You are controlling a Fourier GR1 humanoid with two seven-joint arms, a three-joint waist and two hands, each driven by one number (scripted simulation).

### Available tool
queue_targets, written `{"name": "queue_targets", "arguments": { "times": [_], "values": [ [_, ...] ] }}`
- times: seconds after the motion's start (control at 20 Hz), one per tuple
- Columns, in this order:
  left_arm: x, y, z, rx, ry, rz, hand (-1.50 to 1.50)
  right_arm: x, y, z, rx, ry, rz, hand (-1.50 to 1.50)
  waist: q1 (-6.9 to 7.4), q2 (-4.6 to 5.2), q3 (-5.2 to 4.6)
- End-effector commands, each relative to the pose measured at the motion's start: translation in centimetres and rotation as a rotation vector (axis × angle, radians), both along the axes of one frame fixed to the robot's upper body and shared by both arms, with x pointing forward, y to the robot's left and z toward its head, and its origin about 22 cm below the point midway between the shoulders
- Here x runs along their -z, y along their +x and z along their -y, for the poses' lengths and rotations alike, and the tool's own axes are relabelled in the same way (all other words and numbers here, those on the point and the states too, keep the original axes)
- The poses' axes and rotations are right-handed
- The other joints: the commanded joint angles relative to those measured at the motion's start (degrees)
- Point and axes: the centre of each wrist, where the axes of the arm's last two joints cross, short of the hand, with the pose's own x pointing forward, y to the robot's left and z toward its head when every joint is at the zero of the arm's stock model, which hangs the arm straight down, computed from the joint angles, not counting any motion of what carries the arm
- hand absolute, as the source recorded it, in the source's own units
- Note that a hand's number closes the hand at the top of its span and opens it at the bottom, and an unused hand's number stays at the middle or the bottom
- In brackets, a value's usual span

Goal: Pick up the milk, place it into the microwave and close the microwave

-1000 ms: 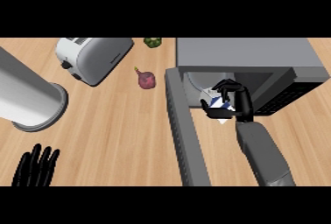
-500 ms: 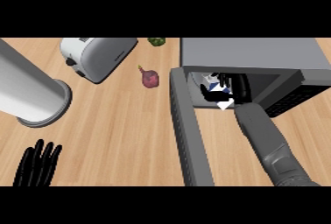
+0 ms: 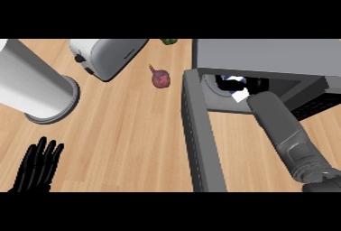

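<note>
The grey microwave stands at the upper right. Its door hangs open, swung out toward me. My right forearm reaches into the cavity. Only part of my right hand shows there, black fingers curled over the milk, a white and blue carton just inside the opening. My hand hides part of the carton. At the lower left, my left hand rests open with its fingers up, far from the microwave.
A silver toaster sits at the top centre-left. A tall white cylinder stands at the left. A purple vegetable lies beside the door's hinge end, and a green item shows at the top edge.
My right arm has pushed deeper into the microwave, taking the milk from the opening's edge into the cavity. The left hand has stayed put.
</note>
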Motion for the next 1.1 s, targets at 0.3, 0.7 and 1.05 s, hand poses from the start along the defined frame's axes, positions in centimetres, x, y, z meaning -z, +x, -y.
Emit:
{"name": "queue_targets", "arguments": {
  "times": [0.3, 0.7, 1.05],
  "values": [
    [0.6, 0.7, -0.1, 0.018, 0.105, -0.027, -1.50, -1.2, 0.7, 1.8, 0.143, -0.169, 0.052, -1.50, 1.56, 0.96, 0.04],
    [-0.1, 0.9, 1.4, 0.028, 0.105, 0.004, -1.50, -1.0, 0.7, 0.5, 0.106, -0.180, -0.005, -1.50, 2.84, 1.23, 0.13],
    [0.3, 0.5, 1.7, 0.088, 0.078, -0.013, -1.50, -0.7, 0.6, -1.5, -0.030, -0.062, -0.020, -1.50, 2.92, 1.23, 0.17]
  ]
}}
